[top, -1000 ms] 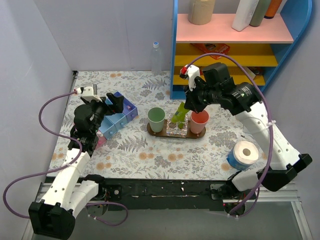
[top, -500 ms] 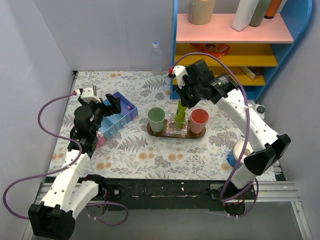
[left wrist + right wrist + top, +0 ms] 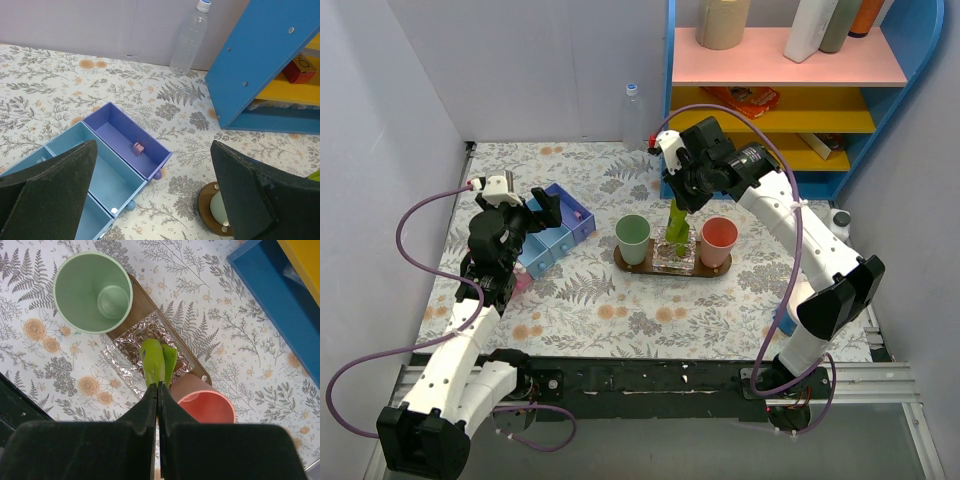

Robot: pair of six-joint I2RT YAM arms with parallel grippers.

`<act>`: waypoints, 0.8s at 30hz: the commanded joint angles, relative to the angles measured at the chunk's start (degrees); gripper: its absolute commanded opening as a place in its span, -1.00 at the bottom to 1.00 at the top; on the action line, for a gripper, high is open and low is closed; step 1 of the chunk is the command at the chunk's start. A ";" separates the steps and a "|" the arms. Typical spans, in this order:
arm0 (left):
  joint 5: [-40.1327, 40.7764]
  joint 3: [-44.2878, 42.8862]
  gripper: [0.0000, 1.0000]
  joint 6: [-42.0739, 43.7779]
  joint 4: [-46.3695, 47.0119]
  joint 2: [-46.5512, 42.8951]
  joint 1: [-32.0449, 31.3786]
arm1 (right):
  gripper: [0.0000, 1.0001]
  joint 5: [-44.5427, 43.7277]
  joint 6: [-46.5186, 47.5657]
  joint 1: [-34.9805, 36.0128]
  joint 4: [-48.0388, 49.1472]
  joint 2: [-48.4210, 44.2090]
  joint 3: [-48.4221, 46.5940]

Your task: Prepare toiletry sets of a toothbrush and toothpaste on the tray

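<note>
My right jaws were pressed together on the top of the lime-green pieces [image 3: 155, 362], pinching them so that they stood nearly upright. Their lower ends seemed to sit inside the clear square holder [image 3: 125, 347], though from above I could not be sure they touched its floor. The holder stood in the middle of the tray [image 3: 136, 310], between the green cup [image 3: 92, 292] on the left and the pink cup [image 3: 206, 404] on the right, both on the board too. The tray lay mid-counter [image 3: 590, 310], just near of the blue shelf unit [image 3: 670, 120].

My left jaws were spread wide and held nothing. They hovered over the compartment organiser [image 3: 112, 165] at the left of the counter, where a small purple clip [image 3: 138, 148] lay in the purple compartment. A clear bottle [image 3: 190, 37] stood by the far wall.
</note>
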State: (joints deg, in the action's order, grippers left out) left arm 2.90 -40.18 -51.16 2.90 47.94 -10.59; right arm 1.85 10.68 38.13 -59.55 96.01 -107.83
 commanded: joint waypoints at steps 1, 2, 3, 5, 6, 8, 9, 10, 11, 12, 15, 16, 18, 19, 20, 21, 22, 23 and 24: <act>1.15 -0.16 0.96 1.14 -1.23 -0.31 0.31 | -0.97 -0.18 0.48 0.54 2.33 0.50 -2.82; 1.15 -0.16 0.96 1.06 -1.23 -0.31 0.31 | -0.97 -0.18 0.48 0.54 2.33 0.50 -2.82; 1.15 -0.24 0.96 1.06 -1.23 -0.31 0.31 | -0.97 -0.18 0.57 0.46 2.33 0.58 -2.91; 1.23 -0.33 0.96 1.15 -1.31 -0.13 0.31 | -0.97 -0.18 0.57 0.54 2.59 0.67 -3.00; 1.15 -0.25 0.96 1.15 -1.31 -0.04 0.31 | -0.97 -0.18 0.49 0.63 2.68 0.85 -2.91; 1.06 -0.42 0.96 1.15 -1.49 0.13 0.31 | -0.97 -0.18 0.57 0.72 2.60 1.02 -2.82; 0.97 -0.42 0.96 1.15 -1.58 0.31 0.31 | -0.97 -0.35 0.57 0.89 2.68 1.37 -2.82; 0.97 -0.60 0.96 1.15 -1.75 0.48 0.39 | -0.97 -0.44 0.57 0.89 2.68 1.46 -2.74; 0.97 -0.60 0.96 1.15 -1.75 0.57 0.31 | -0.97 -0.44 0.66 0.98 2.77 1.55 -2.65; 0.88 -0.68 0.96 1.15 -1.84 0.66 0.31 | -0.97 -0.44 0.66 1.07 2.95 1.73 -2.39; 0.88 -0.69 0.97 1.32 -1.84 0.66 0.31 | -0.97 -0.53 0.84 1.07 3.47 1.99 -1.95; 0.88 -0.60 0.96 1.32 -1.84 0.75 0.31 | -0.97 -0.44 0.84 1.07 3.91 2.08 -1.60; 0.97 -0.69 0.96 1.41 -1.93 0.75 0.31 | -0.97 -0.27 0.92 1.16 4.18 2.60 -1.50; 0.97 -0.77 0.96 1.41 -1.93 0.84 0.31 | -0.97 0.08 0.92 1.16 4.35 2.87 -1.50; 1.06 -0.77 0.96 1.32 -1.93 0.92 0.31 | -0.97 0.17 0.92 1.16 4.35 3.13 -1.50; 0.97 -0.77 0.96 1.32 -1.93 0.92 0.31 | -0.97 0.17 0.92 1.16 4.27 3.57 -1.50; 0.97 -0.77 0.96 1.32 -2.02 1.01 0.31 | -0.97 0.00 0.92 1.16 4.27 3.83 -1.50; 1.06 -0.77 0.96 1.32 -2.02 1.19 0.31 | -0.97 0.00 0.92 1.16 4.18 4.01 -1.42; 1.06 -0.86 0.96 1.32 -2.02 1.19 0.31 | -0.97 -0.09 0.92 1.16 4.18 4.45 -1.42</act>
State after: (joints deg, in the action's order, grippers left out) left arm 3.05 -40.18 -50.72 1.23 49.08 -10.59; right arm 1.65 10.92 39.03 -57.91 98.80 -108.01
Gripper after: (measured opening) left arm 0.981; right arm 0.029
